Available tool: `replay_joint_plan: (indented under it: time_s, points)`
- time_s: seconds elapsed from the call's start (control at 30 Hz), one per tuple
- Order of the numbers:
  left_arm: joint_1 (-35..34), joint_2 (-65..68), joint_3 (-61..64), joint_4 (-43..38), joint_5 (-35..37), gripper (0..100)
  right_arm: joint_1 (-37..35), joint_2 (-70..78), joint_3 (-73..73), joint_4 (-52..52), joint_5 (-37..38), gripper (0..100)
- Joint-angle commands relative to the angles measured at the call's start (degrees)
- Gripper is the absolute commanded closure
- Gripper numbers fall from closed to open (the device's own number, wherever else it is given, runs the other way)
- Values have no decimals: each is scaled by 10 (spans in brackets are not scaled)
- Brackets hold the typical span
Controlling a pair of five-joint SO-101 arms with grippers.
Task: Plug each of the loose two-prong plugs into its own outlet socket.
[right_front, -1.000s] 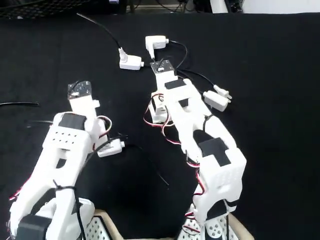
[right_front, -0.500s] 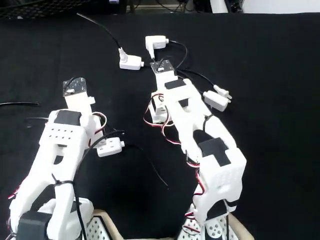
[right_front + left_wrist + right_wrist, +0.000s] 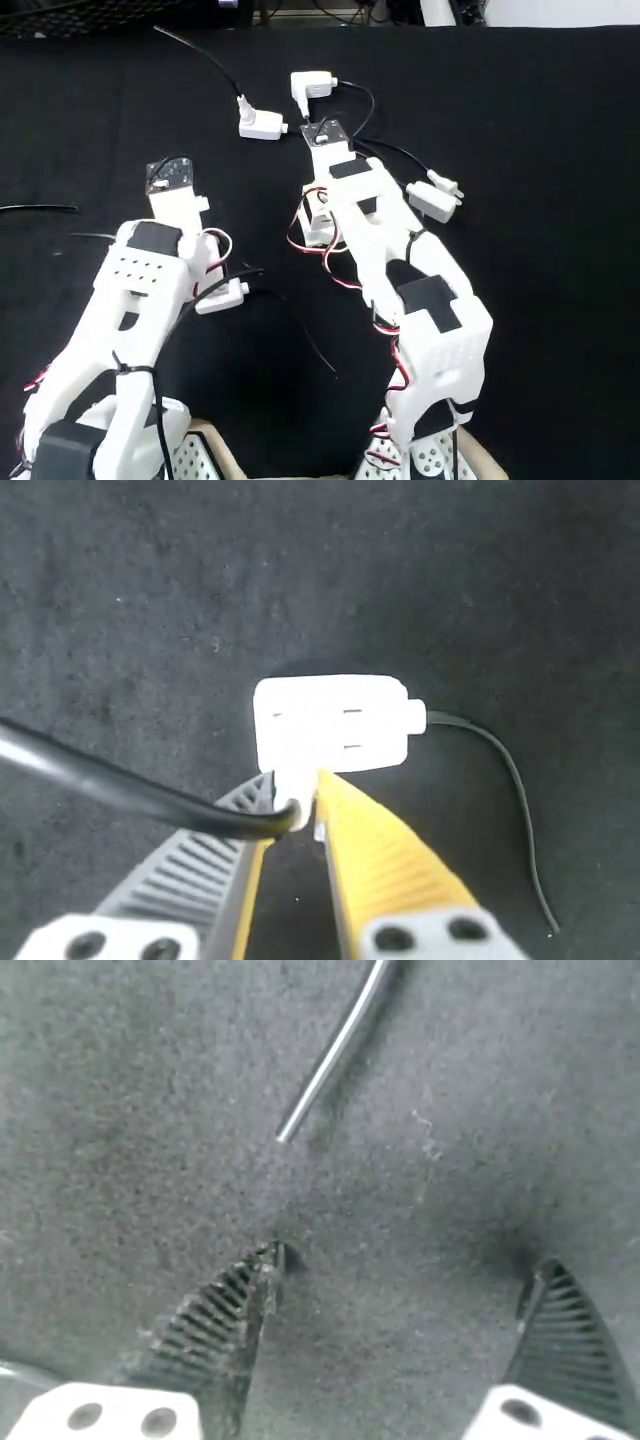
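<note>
**Plug pinched against the socket block**

Left gripper has its grey and yellow ribbed fingers closed on a small white plug with a thick black cable running off to one side. The plug touches the edge of a white rectangular outlet socket block lying flat on the black cloth-covered table. The block's slots face up and are uncovered, and its own thin black cord trails away. Seen from above, this block lies just beside the left arm.

Right gripper hovers just above bare cloth with its fingers spread wide and holding nothing. The end of a thin cord lies near it.

Beside the right arm lies a white two-prong plug. Near that arm's far end lie a white corded block and a white boxy adapter.
</note>
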Motion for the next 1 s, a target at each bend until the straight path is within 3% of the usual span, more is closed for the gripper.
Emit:
replay_joint_plan:
  time_s: [0.0,0.77,0.97]
  points:
    - [-15,-4,-13,-4,4,969,4,-3,-19,2,-4,624]
    - [-22,1,29,-8,11,969,4,-3,-19,2,-4,624]
    - [-15,-4,116,-106,41,969,4,-3,-19,2,-4,624]
